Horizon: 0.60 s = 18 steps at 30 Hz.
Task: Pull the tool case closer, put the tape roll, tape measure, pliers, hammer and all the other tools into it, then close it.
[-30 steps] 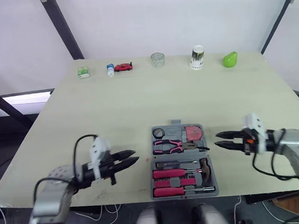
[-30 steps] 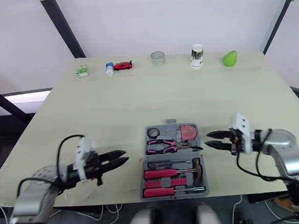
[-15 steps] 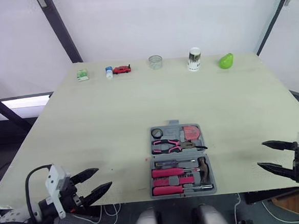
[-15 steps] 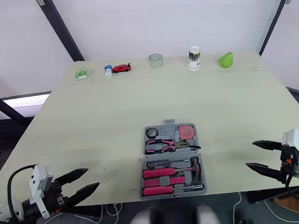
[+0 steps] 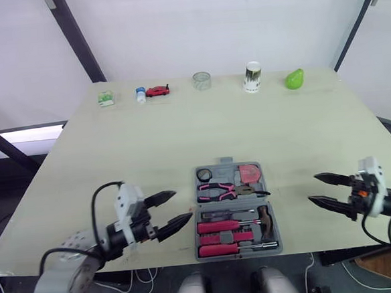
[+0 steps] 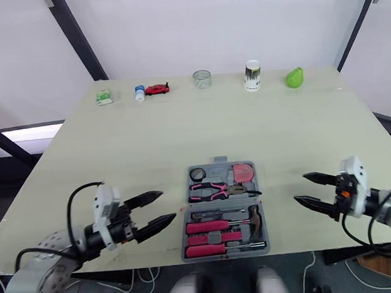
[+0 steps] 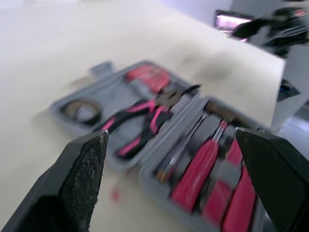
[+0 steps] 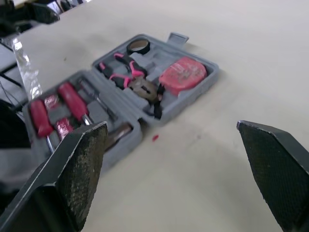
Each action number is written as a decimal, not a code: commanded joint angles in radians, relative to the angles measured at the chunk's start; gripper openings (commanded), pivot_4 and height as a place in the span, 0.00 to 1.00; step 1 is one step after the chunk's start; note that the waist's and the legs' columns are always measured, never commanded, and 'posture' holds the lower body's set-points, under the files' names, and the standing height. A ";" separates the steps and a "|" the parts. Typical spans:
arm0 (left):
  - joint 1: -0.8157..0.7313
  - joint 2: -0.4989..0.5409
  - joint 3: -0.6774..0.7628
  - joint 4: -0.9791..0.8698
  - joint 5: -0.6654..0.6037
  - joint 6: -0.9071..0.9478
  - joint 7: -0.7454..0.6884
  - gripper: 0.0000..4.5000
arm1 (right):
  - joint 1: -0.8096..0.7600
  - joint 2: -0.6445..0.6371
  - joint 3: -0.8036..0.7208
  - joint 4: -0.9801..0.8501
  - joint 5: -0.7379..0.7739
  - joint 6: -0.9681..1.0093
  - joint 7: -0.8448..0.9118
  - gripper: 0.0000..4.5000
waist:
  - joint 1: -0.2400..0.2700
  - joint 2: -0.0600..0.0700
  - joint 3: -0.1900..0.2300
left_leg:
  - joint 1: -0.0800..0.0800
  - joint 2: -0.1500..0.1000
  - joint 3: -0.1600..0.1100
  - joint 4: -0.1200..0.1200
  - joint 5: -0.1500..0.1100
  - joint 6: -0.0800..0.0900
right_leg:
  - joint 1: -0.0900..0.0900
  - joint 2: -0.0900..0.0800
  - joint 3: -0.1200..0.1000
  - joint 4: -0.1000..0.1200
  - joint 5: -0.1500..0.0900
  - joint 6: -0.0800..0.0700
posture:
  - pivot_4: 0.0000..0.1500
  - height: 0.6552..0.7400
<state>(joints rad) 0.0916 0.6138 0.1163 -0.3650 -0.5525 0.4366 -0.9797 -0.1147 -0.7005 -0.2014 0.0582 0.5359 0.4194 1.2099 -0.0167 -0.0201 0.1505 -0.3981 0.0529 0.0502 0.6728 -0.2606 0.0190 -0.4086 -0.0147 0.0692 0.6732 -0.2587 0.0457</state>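
The grey tool case [image 5: 230, 204] lies open between the two grippers, just beyond the spread fingertips of the left gripper [image 5: 182, 206] and somewhat farther from the right gripper [image 5: 312, 188], whose fingers are also wide apart. Inside it sit the tape roll [image 5: 205, 174], pliers [image 5: 224, 189], tape measure [image 5: 252, 174] and hammer [image 5: 267, 218]. Neither gripper touches anything.

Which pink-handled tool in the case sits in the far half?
The pliers: they lie in the far half of the tool case, beside the red tape measure; the other pink-handled tools fill the near half.
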 commanded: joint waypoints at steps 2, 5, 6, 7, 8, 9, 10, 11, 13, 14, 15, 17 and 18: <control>-0.083 -0.011 -0.113 0.051 0.020 -0.016 -0.057 0.72 | -0.169 -0.022 0.095 0.004 -0.009 0.206 -0.078 1.00 | 0.001 0.000 0.000 | -0.001 0.000 0.000 0.000 0.000 0.000 | 0.000 0.000 0.000 0.000 0.000 0.000 | 1.00 1.00; -0.120 -0.030 -0.187 0.124 0.061 -0.068 -0.100 0.58 | -0.286 -0.050 0.201 0.041 -0.046 0.351 -0.083 1.00 | 0.002 0.000 0.000 | -0.001 -0.001 0.000 -0.001 0.000 0.000 | -0.001 0.000 0.000 0.000 0.000 0.000 | 1.00 1.00; -0.126 -0.034 -0.208 0.145 0.077 -0.089 -0.115 0.45 | -0.307 -0.060 0.232 0.042 -0.053 0.380 -0.071 1.00 | 0.002 0.001 0.000 | -0.002 -0.001 0.000 -0.001 0.000 0.000 | -0.001 0.000 0.000 0.000 0.000 0.000 | 1.00 1.00; -0.132 -0.041 -0.227 0.167 0.092 -0.109 -0.126 0.42 | -0.325 -0.066 0.262 0.047 -0.067 0.395 -0.067 1.00 | 0.003 0.001 0.000 | -0.002 -0.001 0.000 -0.001 0.000 0.000 | -0.001 0.000 0.000 0.000 0.000 0.000 | 1.00 1.00; -0.138 -0.047 -0.240 0.186 0.100 -0.121 -0.134 0.32 | -0.341 -0.066 0.284 0.057 -0.081 0.405 -0.072 1.00 | 0.005 0.000 0.000 | -0.002 -0.001 0.000 -0.002 0.000 0.000 | -0.002 0.000 0.000 -0.001 0.000 0.000 | 1.00 1.00; -0.145 -0.052 -0.258 0.208 0.114 -0.139 -0.147 0.32 | -0.356 -0.068 0.307 0.064 -0.092 0.412 -0.069 1.00 | 0.005 0.000 0.000 | -0.003 -0.001 0.000 -0.002 0.000 0.000 | -0.001 0.000 -0.001 -0.001 0.000 0.000 | 1.00 1.00; -0.152 -0.056 -0.273 0.229 0.127 -0.158 -0.159 0.22 | -0.367 -0.068 0.325 0.066 -0.095 0.421 -0.058 1.00 | 0.006 0.000 0.000 | -0.003 -0.001 0.000 -0.002 0.000 0.000 | -0.001 0.000 -0.001 -0.001 0.000 0.000 | 1.00 1.00; -0.162 -0.058 -0.288 0.253 0.140 -0.174 -0.174 0.15 | -0.378 -0.065 0.338 0.072 -0.099 0.429 -0.055 1.00 | 0.006 0.000 0.000 | -0.003 -0.002 0.000 -0.002 0.000 0.000 | -0.002 -0.001 -0.002 -0.002 0.000 0.000 | 1.00 1.00; -0.182 -0.062 -0.309 0.300 0.165 -0.208 -0.195 0.01 | -0.401 -0.053 0.357 0.092 -0.108 0.443 -0.060 1.00 | 0.004 0.000 0.000 | -0.004 -0.002 0.000 -0.002 0.000 0.000 | -0.002 -0.001 -0.002 -0.002 0.000 0.000 | 1.00 1.00; -0.193 -0.062 -0.319 0.326 0.180 -0.229 -0.208 0.01 | -0.412 -0.051 0.369 0.100 -0.111 0.449 -0.051 1.00 | 0.004 0.000 0.000 | -0.004 -0.002 0.000 -0.002 0.000 0.000 | -0.002 -0.001 -0.002 -0.002 0.000 0.000 | 1.00 1.00; -0.202 -0.061 -0.326 0.350 0.193 -0.249 -0.220 0.01 | -0.424 -0.049 0.381 0.109 -0.114 0.458 -0.041 1.00 | 0.003 0.000 0.000 | -0.004 -0.002 0.000 -0.002 0.000 0.000 | -0.002 -0.001 -0.002 -0.002 0.000 0.000 | 1.00 1.00; -0.215 -0.061 -0.337 0.390 0.215 -0.285 -0.238 0.01 | -0.452 -0.041 0.410 0.144 -0.131 0.470 -0.036 1.00 | 0.003 0.000 0.000 | -0.004 -0.002 0.000 -0.002 0.000 0.000 | -0.002 -0.001 -0.002 -0.002 0.000 0.000 | 1.00 1.00; -0.217 -0.061 -0.342 0.404 0.224 -0.299 -0.247 0.01 | -0.467 -0.035 0.426 0.167 -0.142 0.479 -0.035 1.00 | 0.000 0.000 0.000 | -0.004 -0.002 0.000 -0.002 0.000 0.000 | -0.002 -0.001 -0.002 -0.002 0.000 0.000 | 1.00 1.00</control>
<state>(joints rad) -0.1199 0.5533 -0.2110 0.0294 -0.3419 0.1777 -1.2037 -0.5574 -0.7380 0.2127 0.2095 0.4049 0.8883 1.1632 -0.0164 -0.0199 0.1506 -0.4015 0.0512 0.0502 0.6707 -0.2606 0.0191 -0.4103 -0.0151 0.0672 0.6713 -0.2588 0.0457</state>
